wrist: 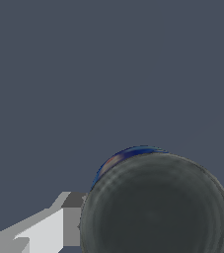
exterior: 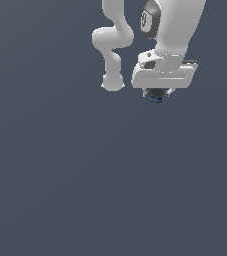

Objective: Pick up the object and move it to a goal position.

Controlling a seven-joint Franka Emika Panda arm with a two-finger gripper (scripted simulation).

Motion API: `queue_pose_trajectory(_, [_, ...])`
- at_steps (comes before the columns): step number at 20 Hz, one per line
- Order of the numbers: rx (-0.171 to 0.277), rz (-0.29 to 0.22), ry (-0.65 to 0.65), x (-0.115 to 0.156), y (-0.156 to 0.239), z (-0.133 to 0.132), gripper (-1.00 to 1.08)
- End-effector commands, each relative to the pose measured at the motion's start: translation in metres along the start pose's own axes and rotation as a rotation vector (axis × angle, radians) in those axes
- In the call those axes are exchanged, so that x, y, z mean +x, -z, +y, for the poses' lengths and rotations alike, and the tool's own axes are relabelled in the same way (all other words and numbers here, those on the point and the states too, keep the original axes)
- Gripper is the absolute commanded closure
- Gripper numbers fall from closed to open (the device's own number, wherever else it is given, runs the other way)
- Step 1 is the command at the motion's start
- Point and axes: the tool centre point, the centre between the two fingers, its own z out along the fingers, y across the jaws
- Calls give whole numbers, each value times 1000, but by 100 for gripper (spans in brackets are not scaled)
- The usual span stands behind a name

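Observation:
The object (exterior: 156, 96) is a small dark roundish can with blue tints, sitting just under the white hand in the exterior view. My gripper (exterior: 157, 93) is shut on it, with the short fingers on either side. The hand is high in the picture, right of the middle. In the wrist view the object (wrist: 158, 207) fills the lower part as a big round dark grey can end with a blue edge. A white and grey finger (wrist: 49, 230) lies against one side of it, and the other finger shows only as a sliver at the frame's edge. No goal marker shows.
The white arm (exterior: 112, 45) bends down from the top edge to the exterior view's left of the hand. All else in both views is a plain dark grey-blue ground (exterior: 85, 190).

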Motion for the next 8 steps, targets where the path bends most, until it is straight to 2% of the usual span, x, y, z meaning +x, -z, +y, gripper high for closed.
queue_pose_trajectory(1, [0, 0, -1, -3, 6, -5, 108])
queue_pose_trajectory(8, [1, -1, -1, -1, 5, -4, 108])
